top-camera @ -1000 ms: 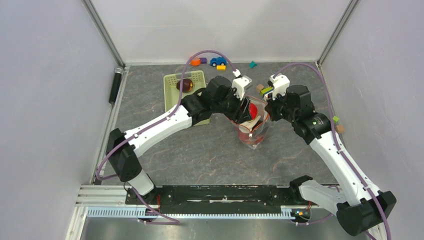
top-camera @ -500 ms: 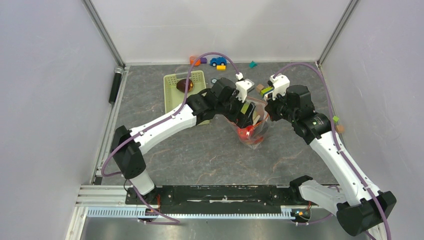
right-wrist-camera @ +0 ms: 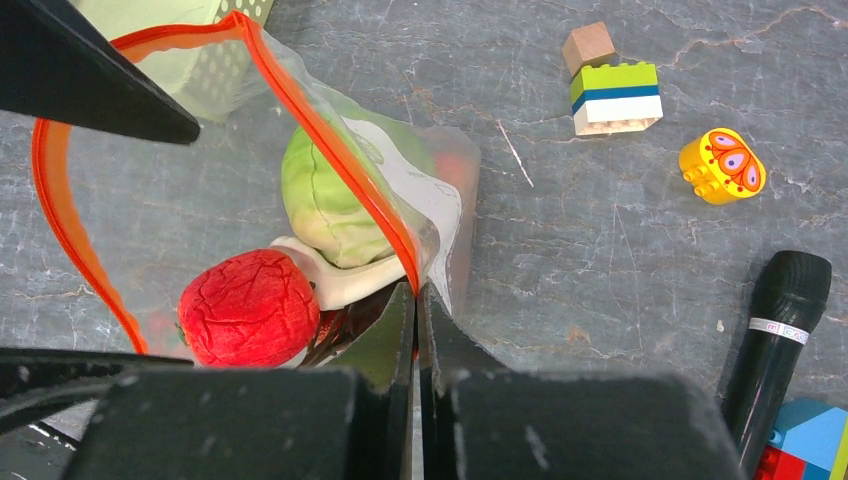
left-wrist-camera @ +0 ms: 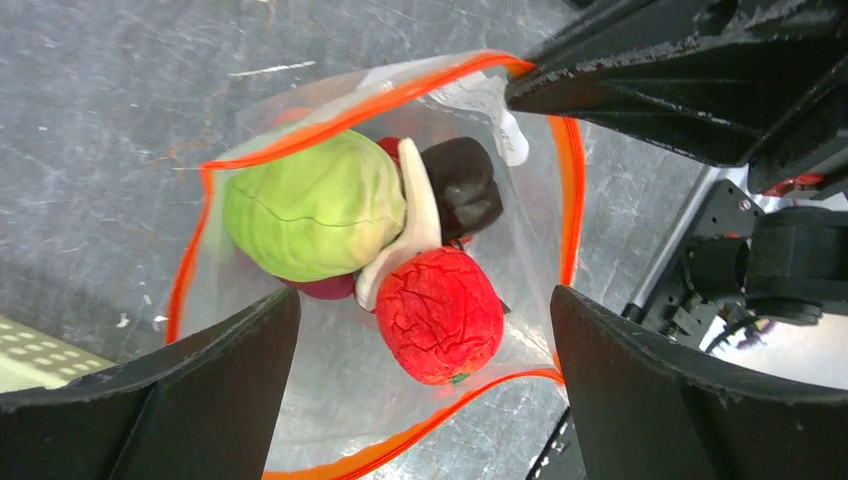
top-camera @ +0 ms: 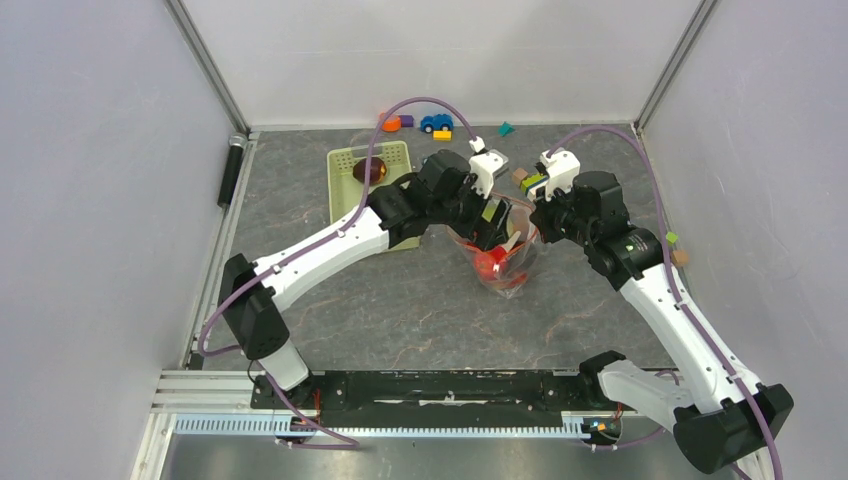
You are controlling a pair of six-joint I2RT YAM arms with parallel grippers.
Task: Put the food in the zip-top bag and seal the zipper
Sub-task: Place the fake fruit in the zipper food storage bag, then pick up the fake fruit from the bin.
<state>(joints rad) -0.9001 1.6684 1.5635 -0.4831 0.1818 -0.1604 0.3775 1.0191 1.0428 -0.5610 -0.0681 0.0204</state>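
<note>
**A:** Where is the zip-top bag [top-camera: 525,255]?

**B:** On the worktop [top-camera: 400,300], between the two arms. It stands with its mouth up and gaping wide. The zipper [left-wrist-camera: 570,180], an orange-red strip, runs all round the opening and is not sealed.

**A:** What's in it?

**B:** A round green cabbage [left-wrist-camera: 315,205], with a wrinkled red fruit [left-wrist-camera: 440,315] just beside it and a dark purple piece [left-wrist-camera: 465,185] against the cabbage's other side. All three sit low in the bag, below the strip.

**A:** And the right fingers [right-wrist-camera: 450,350]?

**B:** Pressed together on the bag's rim. They pinch the plastic right at the zipper, and the strip runs straight into the seam between them.

**A:** The left fingers [left-wrist-camera: 200,400]?

**B:** Spread wide above the mouth, one on either side, with nothing held between them. The food is in plain view through the gap. I cannot tell whether they touch the plastic.

**A:** Anything else lying around?

**B:** A pale green basket [top-camera: 345,200] lies left of the bag with a dark round piece [top-camera: 368,170] in it. On the bag's other side are loose toys: a green, blue and white block [right-wrist-camera: 613,98] and a yellow block [right-wrist-camera: 720,165], near each other on the worktop. A blue toy car [top-camera: 436,123] sits by the back wall.
</note>
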